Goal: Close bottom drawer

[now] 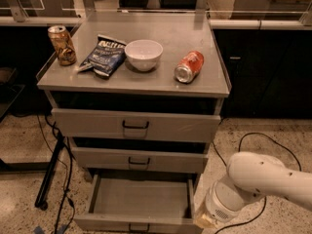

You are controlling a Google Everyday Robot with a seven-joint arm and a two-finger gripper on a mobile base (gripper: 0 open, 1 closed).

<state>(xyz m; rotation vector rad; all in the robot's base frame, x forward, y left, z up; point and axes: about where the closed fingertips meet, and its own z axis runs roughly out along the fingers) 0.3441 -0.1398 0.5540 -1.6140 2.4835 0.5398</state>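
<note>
The bottom drawer (pixel 140 199) of the grey metal cabinet is pulled well out, showing its plain grey tray. Its shallow front with a small black wire handle (pixel 138 226) sits at the bottom edge of the view. The middle drawer (pixel 139 160) and the taller top drawer (pixel 135 125) are pushed in. My white arm (pixel 265 179) reaches in from the lower right. My gripper (pixel 204 222) is at the end of the wrist, next to the right front corner of the bottom drawer, just above the view's lower edge.
On the cabinet top (pixel 141 79) are a brown can (pixel 62 45), a dark chip bag (pixel 104 55), a white bowl (pixel 143 54) and an orange can lying on its side (pixel 189 66). Black cables (pixel 253 140) lie on the speckled floor at right. A black stand leg (pixel 50 174) is at left.
</note>
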